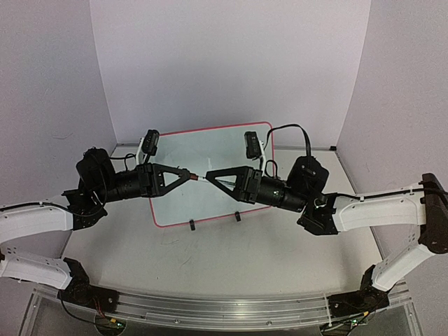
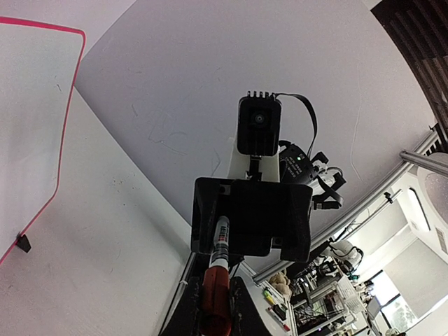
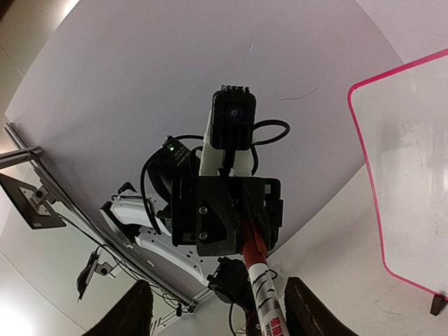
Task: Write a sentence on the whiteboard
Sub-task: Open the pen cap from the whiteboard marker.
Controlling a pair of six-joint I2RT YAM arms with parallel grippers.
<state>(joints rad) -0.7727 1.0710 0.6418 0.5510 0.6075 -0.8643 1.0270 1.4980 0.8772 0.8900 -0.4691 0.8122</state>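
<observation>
The whiteboard [image 1: 210,150], glossy white with a thin red-pink frame, lies on the table under both arms; it also shows as whiteboard [image 2: 28,105] and whiteboard [image 3: 413,175]. The sentence is not in view. My left gripper [image 1: 187,176] is shut on the red cap [image 2: 217,297] of a marker [image 2: 221,241], held level above the board and pointing right. My right gripper [image 1: 210,178] faces it tip to tip. In the right wrist view my right gripper [image 3: 218,287] stands open, fingers wide on either side of the marker [image 3: 264,297] and not touching it.
Two black clip feet [image 1: 191,225] sit on the board's near edge. White walls close in the table on the left, back and right. An aluminium rail [image 1: 224,308] with the arm bases runs along the near edge.
</observation>
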